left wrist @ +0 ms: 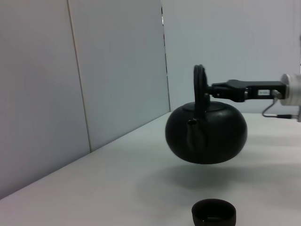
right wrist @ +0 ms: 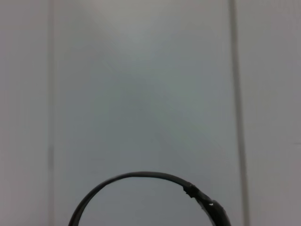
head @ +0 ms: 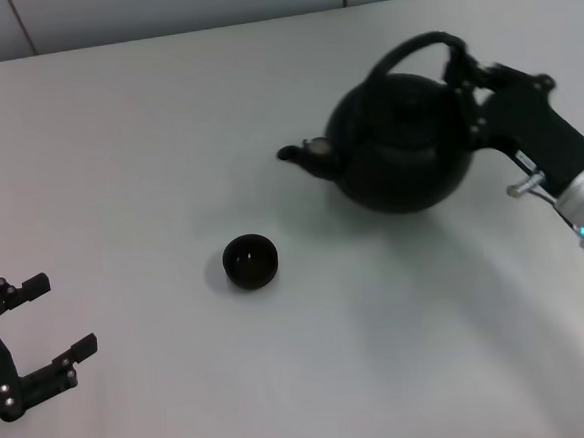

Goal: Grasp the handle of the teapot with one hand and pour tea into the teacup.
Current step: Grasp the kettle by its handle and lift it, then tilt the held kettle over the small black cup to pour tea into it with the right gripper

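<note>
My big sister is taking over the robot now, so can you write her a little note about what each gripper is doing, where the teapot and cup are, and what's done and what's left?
Right gripper: shut on the handle, holding the teapot in the air above the table; the left wrist view shows a gap and shadow beneath it.
Left gripper: open, parked at the robot's near left, holding nothing.
Teapot: level, with the spout toward the robot's left.
Teacup: upright on the table, nearer the robot and to the left of the spout.
Done: handle grasped, pot lifted.
Left: bring the spout over the teacup, tilt and pour.
</note>
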You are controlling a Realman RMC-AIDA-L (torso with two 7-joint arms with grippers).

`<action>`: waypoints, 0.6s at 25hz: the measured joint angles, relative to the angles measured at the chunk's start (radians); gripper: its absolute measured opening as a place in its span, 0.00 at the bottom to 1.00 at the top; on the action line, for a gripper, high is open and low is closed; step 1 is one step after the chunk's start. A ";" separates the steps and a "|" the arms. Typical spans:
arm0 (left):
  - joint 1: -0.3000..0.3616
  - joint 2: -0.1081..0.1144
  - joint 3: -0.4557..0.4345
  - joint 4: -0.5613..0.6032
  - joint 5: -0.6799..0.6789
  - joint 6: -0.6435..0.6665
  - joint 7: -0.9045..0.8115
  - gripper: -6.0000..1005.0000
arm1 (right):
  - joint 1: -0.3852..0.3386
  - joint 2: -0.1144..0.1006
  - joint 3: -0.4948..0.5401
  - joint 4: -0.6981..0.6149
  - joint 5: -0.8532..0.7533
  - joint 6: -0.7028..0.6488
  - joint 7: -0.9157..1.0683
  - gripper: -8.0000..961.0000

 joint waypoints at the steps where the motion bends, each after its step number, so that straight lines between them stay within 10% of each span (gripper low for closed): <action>1: 0.000 0.000 0.000 0.000 0.000 0.000 0.000 0.81 | 0.019 0.000 -0.031 -0.030 0.000 0.000 0.040 0.09; 15: -0.004 0.000 0.000 -0.002 0.000 0.007 0.000 0.81 | 0.160 -0.007 -0.367 -0.359 0.004 -0.014 0.366 0.09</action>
